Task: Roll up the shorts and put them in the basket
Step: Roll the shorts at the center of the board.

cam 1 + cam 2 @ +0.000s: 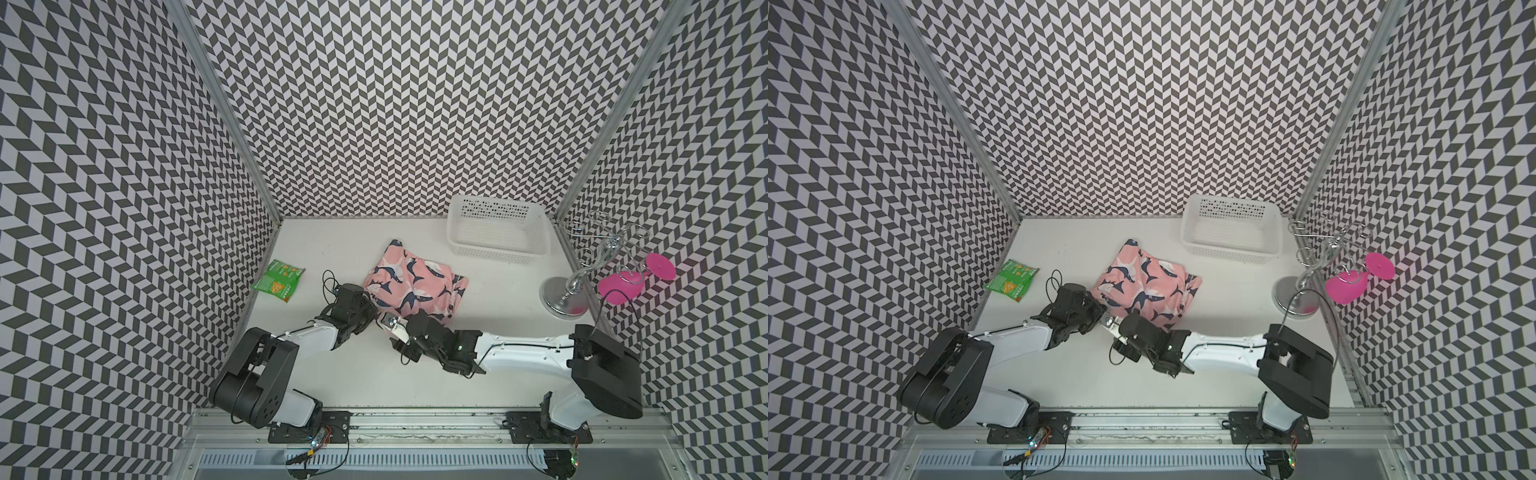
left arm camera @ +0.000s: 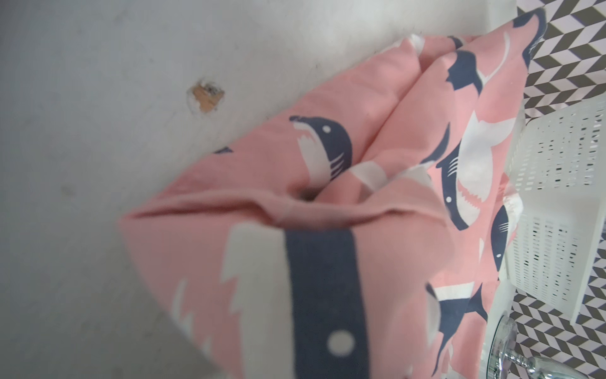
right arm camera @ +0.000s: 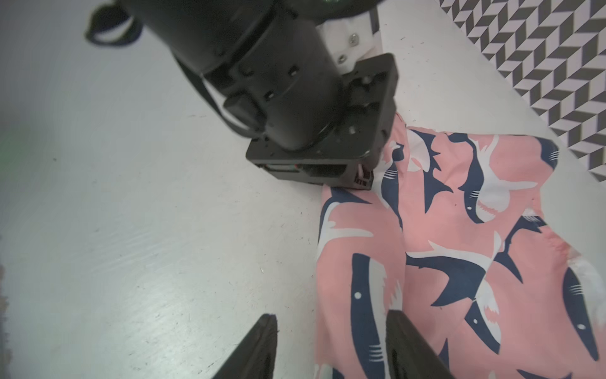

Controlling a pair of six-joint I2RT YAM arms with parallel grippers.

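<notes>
The shorts (image 1: pixel 409 282), pink with navy-and-white sharks, lie in a folded bundle in the middle of the white table in both top views (image 1: pixel 1144 282). My left gripper (image 1: pixel 371 306) is at their near left corner. Seen from the right wrist, it is shut on the fabric edge. In the left wrist view the shorts (image 2: pixel 410 164) fill about half the picture and hide the jaws. My right gripper (image 3: pixel 331 328) is open at the near edge of the shorts (image 3: pixel 459 246). One finger (image 3: pixel 262 344) is over bare table. The other finger (image 3: pixel 406 347) is over the cloth.
A white perforated basket (image 1: pixel 496 249) stands at the back right. A silver wire stand (image 1: pixel 565 299) with a pink wine glass is at the right wall. A green snack packet (image 1: pixel 278 281) lies by the left wall. Patterned walls close in three sides.
</notes>
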